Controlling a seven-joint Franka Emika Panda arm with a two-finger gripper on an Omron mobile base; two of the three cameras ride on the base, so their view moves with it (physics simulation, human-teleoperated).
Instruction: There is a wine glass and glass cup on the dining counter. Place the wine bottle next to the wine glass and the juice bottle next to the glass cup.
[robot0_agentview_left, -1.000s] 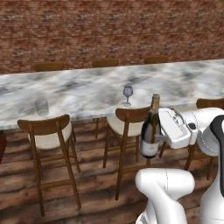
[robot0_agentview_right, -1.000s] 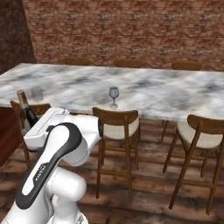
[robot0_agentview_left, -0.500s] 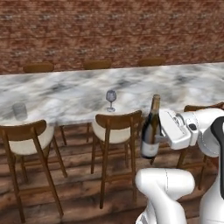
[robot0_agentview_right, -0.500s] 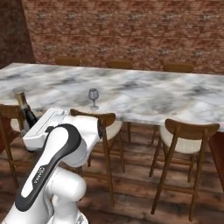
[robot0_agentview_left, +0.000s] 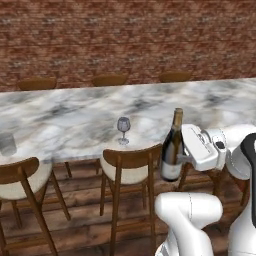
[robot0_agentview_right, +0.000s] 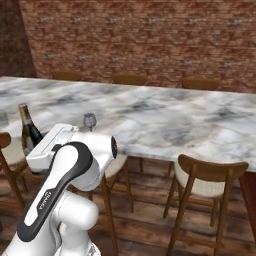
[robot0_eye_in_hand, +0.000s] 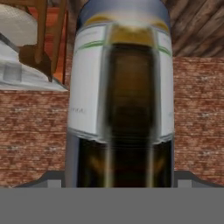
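Your white two-finger gripper (robot0_agentview_left: 184, 158) is clamped on the slim dark glass wine bottle with the tan-gold foil neck and pale label (robot0_agentview_left: 173, 148), gripping it at the body and holding it upright in the air, off any surface. In the hand view the bottle's labelled body (robot0_eye_in_hand: 124, 96) sits right against the camera, between the fingers.

From the hand, the long white-and-grey veined marble dining counter on reddish-brown legs (robot0_agentview_left: 75, 117) lies ahead and stretches off to both sides; the bottle hangs just short of its near edge, with the neck rising in front of the slab. The small clear stemmed wine glass (robot0_agentview_left: 123, 130) stands on the counter ahead and to the left of the hand, near the counter's front edge and apart from the bottle. In the right base view you see the same glass (robot0_agentview_right: 89, 121) past the hand and the bottle (robot0_agentview_right: 29, 134) at its left side.

A clear glass cup (robot0_agentview_left: 7, 144) stands on the counter well off to the hand's left. A brown wooden chair with a cream seat (robot0_agentview_left: 128, 167) is tucked under the counter just left of the hand, below the wine glass.
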